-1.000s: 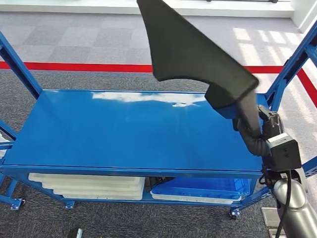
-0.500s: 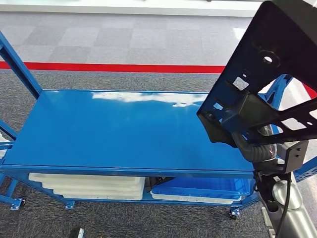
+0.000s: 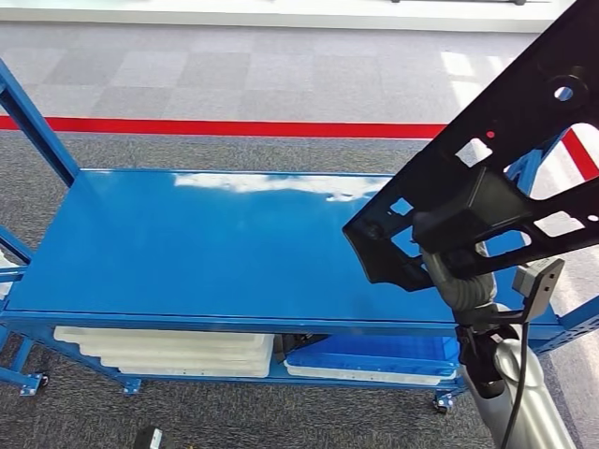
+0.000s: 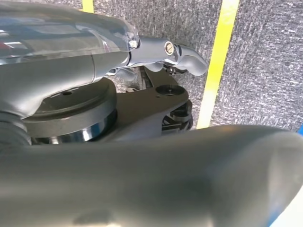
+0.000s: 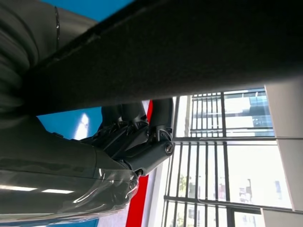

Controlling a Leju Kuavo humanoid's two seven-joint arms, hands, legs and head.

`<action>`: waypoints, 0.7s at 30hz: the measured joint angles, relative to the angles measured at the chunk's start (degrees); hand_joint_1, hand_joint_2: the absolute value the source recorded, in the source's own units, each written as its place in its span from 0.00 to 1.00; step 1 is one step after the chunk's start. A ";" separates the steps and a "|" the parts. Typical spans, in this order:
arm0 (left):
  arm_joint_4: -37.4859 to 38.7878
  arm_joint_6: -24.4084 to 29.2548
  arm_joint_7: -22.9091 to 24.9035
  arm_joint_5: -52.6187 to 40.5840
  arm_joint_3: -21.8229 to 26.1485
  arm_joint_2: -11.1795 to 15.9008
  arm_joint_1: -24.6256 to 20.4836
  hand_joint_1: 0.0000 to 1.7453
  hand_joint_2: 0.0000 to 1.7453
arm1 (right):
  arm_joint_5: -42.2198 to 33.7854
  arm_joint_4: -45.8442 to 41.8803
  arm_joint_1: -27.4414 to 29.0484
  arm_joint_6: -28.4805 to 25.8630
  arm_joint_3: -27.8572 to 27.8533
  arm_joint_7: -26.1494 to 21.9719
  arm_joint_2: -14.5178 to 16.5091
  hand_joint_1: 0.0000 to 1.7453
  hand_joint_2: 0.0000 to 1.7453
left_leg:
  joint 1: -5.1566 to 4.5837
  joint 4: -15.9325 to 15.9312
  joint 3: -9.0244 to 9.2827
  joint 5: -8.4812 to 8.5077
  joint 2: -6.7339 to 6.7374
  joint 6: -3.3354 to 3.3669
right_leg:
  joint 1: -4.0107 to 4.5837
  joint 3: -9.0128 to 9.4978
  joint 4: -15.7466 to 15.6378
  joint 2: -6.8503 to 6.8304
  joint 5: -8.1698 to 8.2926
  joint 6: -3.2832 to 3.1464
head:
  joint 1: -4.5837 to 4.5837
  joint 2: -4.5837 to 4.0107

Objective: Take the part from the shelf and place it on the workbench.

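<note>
The part [image 3: 488, 178] is a large flat black plate with several cut-outs and round holes. My right hand [image 3: 458, 271] grips it from below near its lower edge and holds it tilted over the right end of the blue workbench [image 3: 211, 243]. Its lower corner points toward the middle of the benchtop. In the right wrist view the part [image 5: 178, 52] is a dark band across the picture, with the hand's fingers [image 5: 143, 142] curled against it. My left hand [image 4: 168, 49] hangs by my side over grey carpet, fingers stretched out and holding nothing.
The bench stands on castors on grey carpet, with slanted blue frame posts at its left [image 3: 36, 122] and right ends. White trays [image 3: 169, 348] and a blue bin [image 3: 381, 355] lie on its lower shelf. A red floor line [image 3: 211, 126] runs behind it.
The part has turned from edge-on, pointing up and left, to showing its perforated face. My right hand has carried it lower and leftward over the bench's right end.
</note>
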 joint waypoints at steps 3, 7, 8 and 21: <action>0.00 0.01 0.09 -0.25 -0.02 0.00 0.00 0.00 1.00 | -1.61 0.24 0.03 1.81 0.02 0.00 0.49 1.00 1.00 | 0.00 0.00 0.00 0.00 0.00 0.00 | 0.00 0.00 0.00 0.00 0.00 0.00 | 0.00 0.00; 0.00 0.09 0.21 -0.25 -0.02 0.00 0.00 0.00 1.00 | -4.05 0.14 0.27 5.23 0.44 -0.08 1.53 1.00 1.00 | 0.00 0.00 0.00 0.00 0.00 0.00 | 0.00 0.00 0.00 0.00 0.00 0.00 | 0.00 0.00; 0.00 0.14 0.25 -0.23 -0.02 0.00 -0.01 0.00 1.00 | -4.31 0.01 0.35 5.66 0.64 -0.09 1.81 1.00 1.00 | 0.00 0.00 0.00 0.00 0.00 0.00 | 0.00 0.00 0.00 0.00 0.00 0.00 | 0.00 0.00; 0.00 1.54 0.01 -0.61 -0.05 0.00 -0.05 0.00 1.00 | -5.88 -5.06 1.97 9.68 6.35 -0.28 3.83 1.00 1.00 | 0.00 0.00 0.00 0.00 0.00 0.00 | 0.00 0.00 0.00 0.00 -0.01 0.00 | 0.00 0.00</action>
